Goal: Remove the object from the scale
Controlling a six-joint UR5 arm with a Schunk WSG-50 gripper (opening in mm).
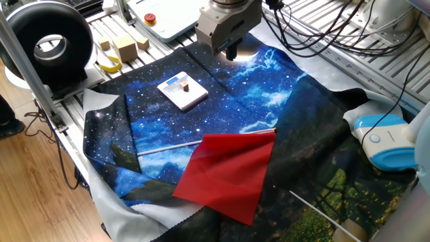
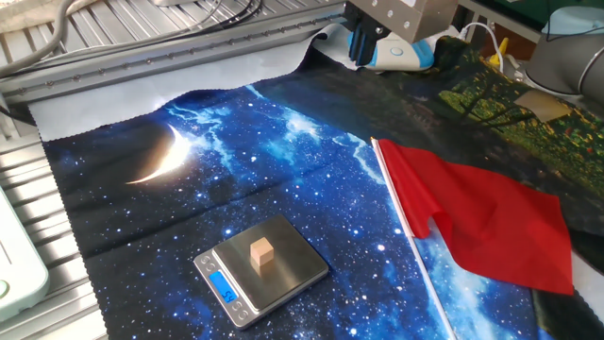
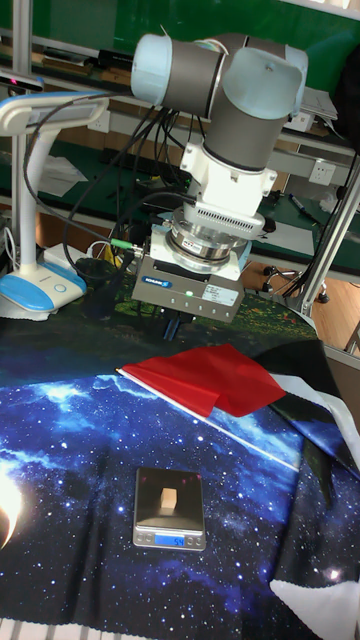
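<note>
The scale (image 1: pixel 176 96) is a flat white slab with a blue display, lying on the starry blue cloth. The object (image 1: pixel 185 86), a tiny tan wooden cube, sits on top of it. The other fixed view shows the cube (image 2: pixel 261 253) upright near the middle of the scale (image 2: pixel 293 272). The tall view shows the same cube (image 3: pixel 168 497) on the scale (image 3: pixel 148 520). My gripper (image 1: pixel 230 50) hangs above the cloth, well behind the scale and apart from it, with nothing visibly in it. Its dark fingers point down (image 2: pixel 363 47) (image 3: pixel 178 325); their gap is not readable.
A red cloth (image 1: pixel 228 171) on a thin rod lies in front of the scale. Pale wooden blocks (image 1: pixel 124 47) and yellow tape sit on the rack at the back left, by a black ring light (image 1: pixel 47 47). A white-and-blue device (image 1: pixel 386 141) stands at the right. Cables hang behind the arm.
</note>
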